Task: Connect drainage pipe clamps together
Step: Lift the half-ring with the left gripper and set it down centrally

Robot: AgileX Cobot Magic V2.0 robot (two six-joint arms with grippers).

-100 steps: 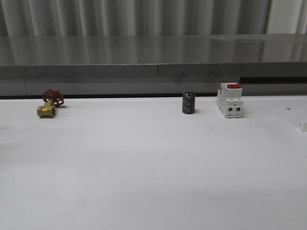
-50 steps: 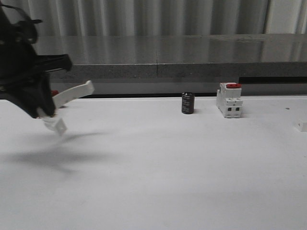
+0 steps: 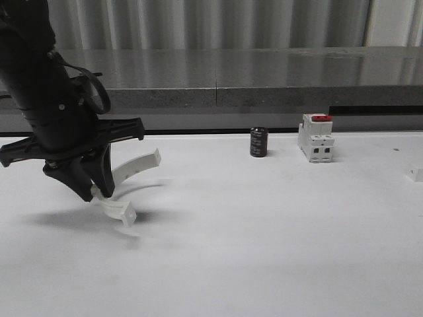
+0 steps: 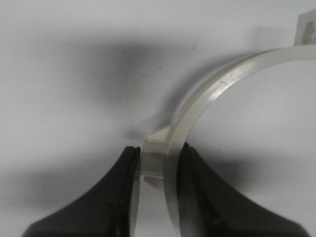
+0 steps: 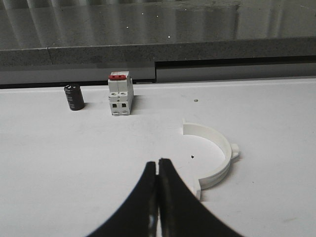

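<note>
My left gripper (image 3: 98,191) is shut on one white drainage pipe clamp (image 3: 135,165), a half-ring that sticks out to its right, low over the left part of the table. In the left wrist view the black fingers (image 4: 123,173) pinch the clamp (image 4: 207,94) at its thickened middle tab, and its shadow lies on the table beneath. The other drainage pipe clamp (image 5: 217,148) lies flat on the white table in the right wrist view, just beyond and beside my right gripper (image 5: 158,162), which is shut with nothing in it.
A white breaker with a red switch (image 3: 316,137) and a small black cylinder (image 3: 258,142) stand at the table's far edge, right of centre. A grey ledge (image 3: 218,96) runs behind the table. A small white piece (image 3: 416,174) shows at the right edge.
The left arm came in from the left holding the clamp, then moved right and down towards the table. It now covers the brass valve seen earlier.
</note>
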